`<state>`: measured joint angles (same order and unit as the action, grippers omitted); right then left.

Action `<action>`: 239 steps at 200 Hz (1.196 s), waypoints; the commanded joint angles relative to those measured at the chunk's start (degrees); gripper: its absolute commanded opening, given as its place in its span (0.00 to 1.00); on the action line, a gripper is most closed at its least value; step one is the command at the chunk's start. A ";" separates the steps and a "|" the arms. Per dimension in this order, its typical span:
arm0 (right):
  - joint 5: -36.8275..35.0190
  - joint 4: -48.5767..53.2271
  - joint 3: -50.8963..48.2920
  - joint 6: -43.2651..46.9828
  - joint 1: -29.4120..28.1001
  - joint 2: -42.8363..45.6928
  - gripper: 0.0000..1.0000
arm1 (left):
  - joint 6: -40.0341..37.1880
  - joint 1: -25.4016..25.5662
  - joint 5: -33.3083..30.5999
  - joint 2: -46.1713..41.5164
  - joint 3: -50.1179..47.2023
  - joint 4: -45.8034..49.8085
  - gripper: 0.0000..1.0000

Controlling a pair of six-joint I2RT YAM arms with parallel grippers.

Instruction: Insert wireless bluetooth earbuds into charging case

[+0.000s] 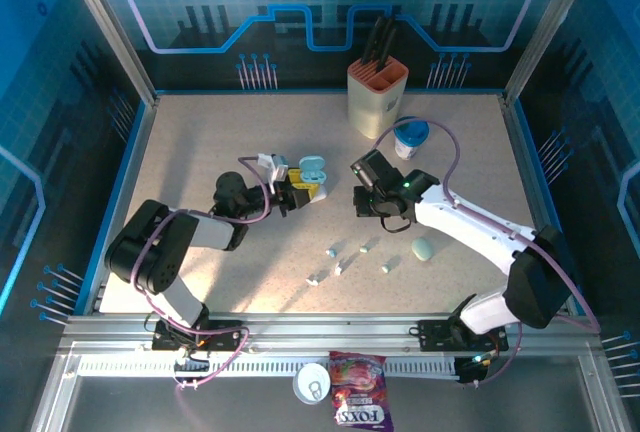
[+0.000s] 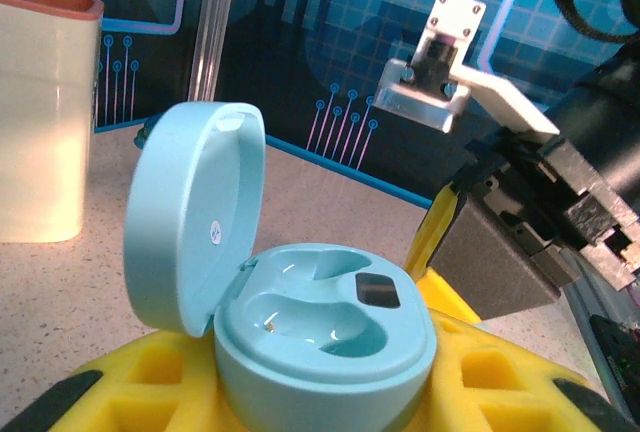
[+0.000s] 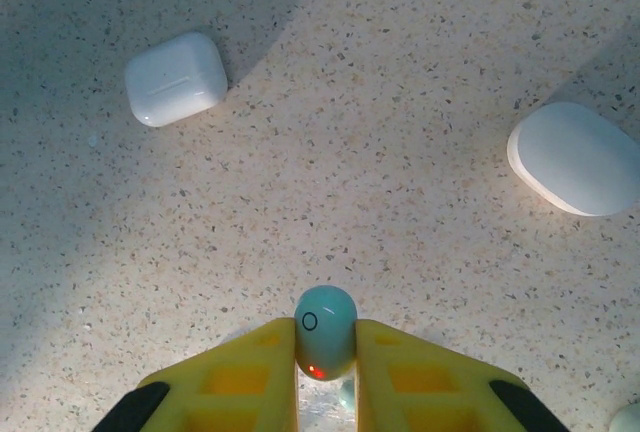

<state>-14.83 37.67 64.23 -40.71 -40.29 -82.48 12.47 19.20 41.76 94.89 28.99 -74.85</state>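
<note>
Right gripper (image 3: 327,367) pinching 1 pale blue earbud (image 3: 326,327), left gripper (image 2: 320,397) seemingly clamping the open charging case (image 2: 325,317). Next up: line it over a socket.

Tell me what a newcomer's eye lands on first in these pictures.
First, the open pale blue charging case, lid up and sockets looking empty, held in the left gripper near the middle of the table. Just right of it, the right gripper pinches a pale blue earbud with a red light between its yellow fingers. Then the loose earbuds, scattered nearer the arm bases.
</note>
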 commanded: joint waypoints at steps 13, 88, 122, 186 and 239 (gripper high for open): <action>0.62 -1.89 -1.50 -2.29 1.94 4.26 0.19 | -2.41 1.32 -0.21 1.21 1.93 -1.53 0.25; 8.77 -7.95 -5.27 -7.58 4.98 9.78 0.19 | -3.87 4.16 -0.89 3.75 3.35 -1.44 0.25; 12.95 -13.38 -8.62 -10.30 6.18 14.27 0.18 | -5.62 5.22 -1.74 4.96 3.53 -1.79 0.25; 23.43 -25.31 -10.65 -10.57 5.86 14.78 0.22 | -8.70 9.31 -6.39 7.52 4.51 -5.44 0.25; 23.60 -26.24 -9.38 -10.01 5.31 12.23 0.21 | -10.33 11.83 -8.01 8.38 5.58 -5.40 0.25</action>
<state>7.38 13.76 54.15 -50.61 -34.54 -68.93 4.62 29.91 35.22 102.28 33.04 -77.56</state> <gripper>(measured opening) 0.216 0.354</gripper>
